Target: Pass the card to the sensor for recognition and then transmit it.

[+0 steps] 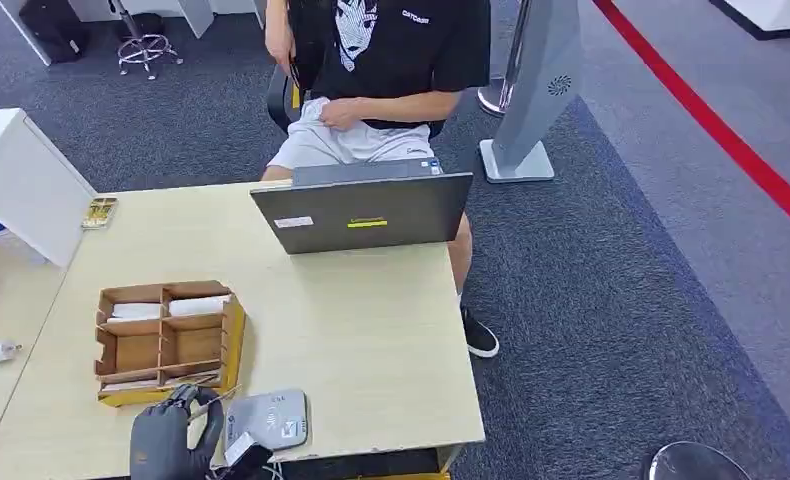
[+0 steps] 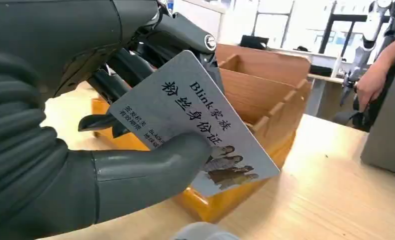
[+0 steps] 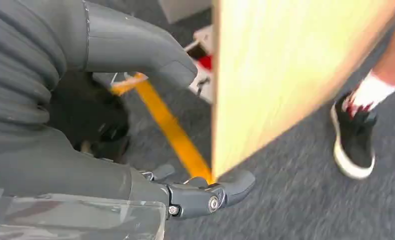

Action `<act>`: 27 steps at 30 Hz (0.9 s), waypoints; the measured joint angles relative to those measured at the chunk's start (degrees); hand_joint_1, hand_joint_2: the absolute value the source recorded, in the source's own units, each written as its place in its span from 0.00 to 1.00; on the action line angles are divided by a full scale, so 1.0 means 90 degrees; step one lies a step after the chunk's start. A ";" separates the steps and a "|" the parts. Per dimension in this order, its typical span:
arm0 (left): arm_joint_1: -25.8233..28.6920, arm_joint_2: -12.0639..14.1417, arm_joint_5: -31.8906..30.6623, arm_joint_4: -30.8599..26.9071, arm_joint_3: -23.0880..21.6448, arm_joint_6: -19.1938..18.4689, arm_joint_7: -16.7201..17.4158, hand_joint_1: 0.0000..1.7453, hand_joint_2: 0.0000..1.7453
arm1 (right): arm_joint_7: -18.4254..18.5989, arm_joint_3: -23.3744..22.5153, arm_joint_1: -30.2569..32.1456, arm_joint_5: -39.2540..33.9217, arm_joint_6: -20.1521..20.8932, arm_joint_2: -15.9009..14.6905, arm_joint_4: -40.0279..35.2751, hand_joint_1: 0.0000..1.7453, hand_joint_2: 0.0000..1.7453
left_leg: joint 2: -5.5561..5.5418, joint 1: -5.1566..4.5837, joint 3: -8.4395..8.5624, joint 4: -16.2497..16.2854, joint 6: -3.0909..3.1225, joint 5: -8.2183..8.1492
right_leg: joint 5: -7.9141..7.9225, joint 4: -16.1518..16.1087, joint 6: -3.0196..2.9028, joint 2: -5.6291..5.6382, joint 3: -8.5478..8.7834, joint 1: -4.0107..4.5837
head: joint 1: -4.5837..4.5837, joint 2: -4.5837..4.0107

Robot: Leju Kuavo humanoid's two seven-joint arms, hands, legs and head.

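Your left robot hand [image 2: 110, 150] pinches the grey card [image 2: 195, 125], printed "Blink" with Chinese characters, beside the wooden organizer [image 1: 166, 340] and near the card sensor [image 1: 266, 418] on the desk [image 1: 371, 330]. Your right robot hand [image 3: 135, 125] hangs spread, holding nothing.

Grey card [image 2: 195, 117] pinched in left hand [image 2: 85, 125] — just before the wooden organizer [image 2: 265, 85].

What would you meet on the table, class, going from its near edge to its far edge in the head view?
Left hand holding the card, with the grey sensor on the table beside it → wooden organiser → laptop, with the seated person beyond the table.
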 joint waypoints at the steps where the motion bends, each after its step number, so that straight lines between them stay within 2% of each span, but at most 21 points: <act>1: -0.0058 0.0000 -0.0104 0.0087 -0.0041 0.0080 0.0005 1.00 1.00 | 0.0017 0.0002 -0.0042 -0.0002 -0.0017 0.0005 -0.0015 0.00 1.00 | -0.0002 -0.0001 0.0000 0.0000 0.0001 0.0001 | 0.0001 0.0000 0.0001 -0.0001 0.0000 0.0000 | -0.0005 0.0000; 7: -0.0197 -0.0007 -0.0330 0.0296 -0.0300 0.0148 0.0172 1.00 1.00 | 0.0039 0.0007 -0.0080 -0.0024 -0.0012 0.0015 -0.0065 0.00 1.00 | -0.0003 -0.0002 -0.0005 0.0002 0.0006 0.0004 | 0.0001 -0.0001 0.0003 -0.0001 -0.0001 -0.0001 | -0.0002 0.0000; 17: -0.0298 0.0095 -0.0418 0.0512 -0.1251 0.0121 0.0415 1.00 1.00 | 0.0163 0.0007 -0.0071 -0.0039 -0.0085 0.0041 -0.0095 0.00 1.00 | -0.0004 -0.0003 -0.0006 0.0002 0.0006 0.0003 | 0.0001 -0.0001 0.0004 -0.0003 -0.0003 -0.0002 | -0.0002 0.0000; 22: -0.0283 0.0304 -0.0240 0.0594 -0.2041 0.0112 0.0578 1.00 1.00 | 0.0238 -0.0027 -0.0036 -0.0039 -0.0148 0.0041 -0.0095 0.00 1.00 | -0.0003 -0.0002 -0.0007 0.0002 0.0006 0.0003 | 0.0001 -0.0001 0.0004 -0.0002 -0.0003 -0.0001 | -0.0002 0.0000; 27: -0.0252 0.0675 -0.0392 0.0544 -0.2891 0.0145 0.1024 1.00 1.00 | 0.0272 -0.0131 0.0004 -0.0039 -0.0185 0.0041 -0.0095 0.00 1.00 | -0.0004 -0.0002 -0.0008 0.0001 0.0006 0.0003 | 0.0000 -0.0001 0.0003 -0.0003 -0.0003 -0.0001 | -0.0002 0.0000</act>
